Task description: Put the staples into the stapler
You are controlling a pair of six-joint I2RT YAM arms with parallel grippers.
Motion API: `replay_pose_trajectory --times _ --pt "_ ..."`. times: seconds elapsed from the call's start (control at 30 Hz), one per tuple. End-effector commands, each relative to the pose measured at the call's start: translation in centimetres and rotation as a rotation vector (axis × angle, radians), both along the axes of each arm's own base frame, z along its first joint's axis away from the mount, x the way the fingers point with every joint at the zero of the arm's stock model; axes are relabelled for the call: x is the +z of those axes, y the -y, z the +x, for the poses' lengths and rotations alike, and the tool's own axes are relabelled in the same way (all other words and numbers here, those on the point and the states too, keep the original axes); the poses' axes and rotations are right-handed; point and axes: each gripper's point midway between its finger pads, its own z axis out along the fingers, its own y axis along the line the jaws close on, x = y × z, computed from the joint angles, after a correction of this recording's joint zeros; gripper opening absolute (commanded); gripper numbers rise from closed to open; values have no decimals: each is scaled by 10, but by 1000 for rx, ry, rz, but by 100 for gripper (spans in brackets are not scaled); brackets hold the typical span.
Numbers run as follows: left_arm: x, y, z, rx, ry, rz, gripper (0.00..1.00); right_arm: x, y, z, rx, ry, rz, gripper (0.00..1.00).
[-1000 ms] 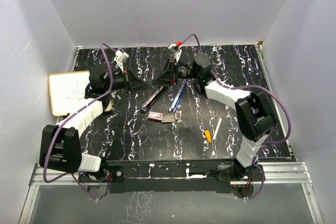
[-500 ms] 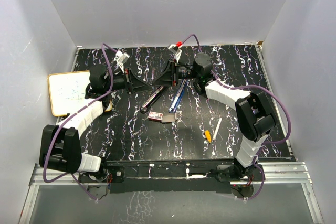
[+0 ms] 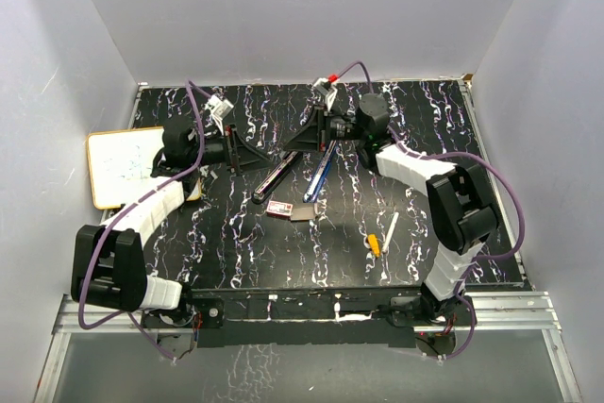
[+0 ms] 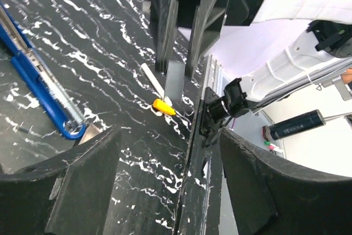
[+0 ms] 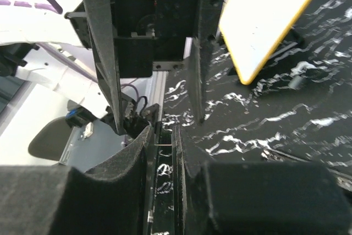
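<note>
On a black, white-veined counter, a small flat red-and-white cardboard box of staples, its tan tray slid partly out, lies just beside the near end of an opened blue stapler. Above that stapler's far end two pincers face each other. The left pincer is released, fingers wide apart. The right pincer is clenched on a thin grey metal strip.

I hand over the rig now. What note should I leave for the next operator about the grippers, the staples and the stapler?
Left gripper: open, empty, facing the right one.
Right gripper: shut on a thin grey strip, probably staples.
Staple box: on the table, tray slid out, near the blue stapler and the dark stapler.
Done: a strip seems taken out.
Left: load it into a stapler and close it.
</note>
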Motion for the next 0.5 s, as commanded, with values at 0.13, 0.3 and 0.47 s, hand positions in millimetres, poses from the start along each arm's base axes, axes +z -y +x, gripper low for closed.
replay_pose_trajectory --times 0.13,0.3,0.47 --pt "-76 -48 42 208 52 402 70 9 74 37 -231 95 -44 10" --pt "-147 -61 57 257 -86 585 70 -6 104 55 -349 145 -140 10" --pt "-178 -48 47 217 -184 618 69 -20 115 60 -410 184 -245 10"
